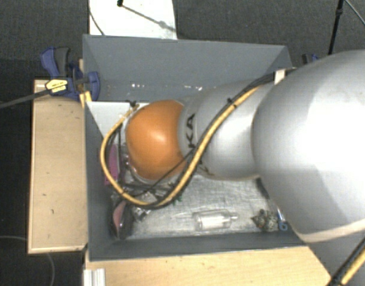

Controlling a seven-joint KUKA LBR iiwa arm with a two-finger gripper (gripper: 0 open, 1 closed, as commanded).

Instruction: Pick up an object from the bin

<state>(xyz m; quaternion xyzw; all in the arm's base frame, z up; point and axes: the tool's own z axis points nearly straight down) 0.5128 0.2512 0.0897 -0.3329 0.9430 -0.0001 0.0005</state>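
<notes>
Close to the left wall of the bin [188, 64], the hand [133, 194] sits low beneath the arm's orange cover [154, 137]. The main risk from here is judged to be the wall itself. With so little room on that side, a closing or lifting move could scrape the metal or pin a thing against it instead of gripping it. The yellow cable [111, 174] loops out from the wrist towards that wall, so it could brush or drag whatever lies under it. A grasp made this near the corner may also catch only an edge, and the thing could slip out on the way up.

The cover and the arm hide the underside of the hand, so it cannot be told whether the hand is wide or narrow, or whether it holds or touches anything.

Two things lie nearest to it. A pink thing [113, 159] rests against the left wall just beside the cable, and a dark tinted thing [120, 219] lies in the near-left corner; either may be the one to pick. A clear bottle-like thing [213, 220] lies along the near edge around its middle. A small dark-and-blue thing [269, 219] lies further right along that edge, well apart from the hand.
</notes>
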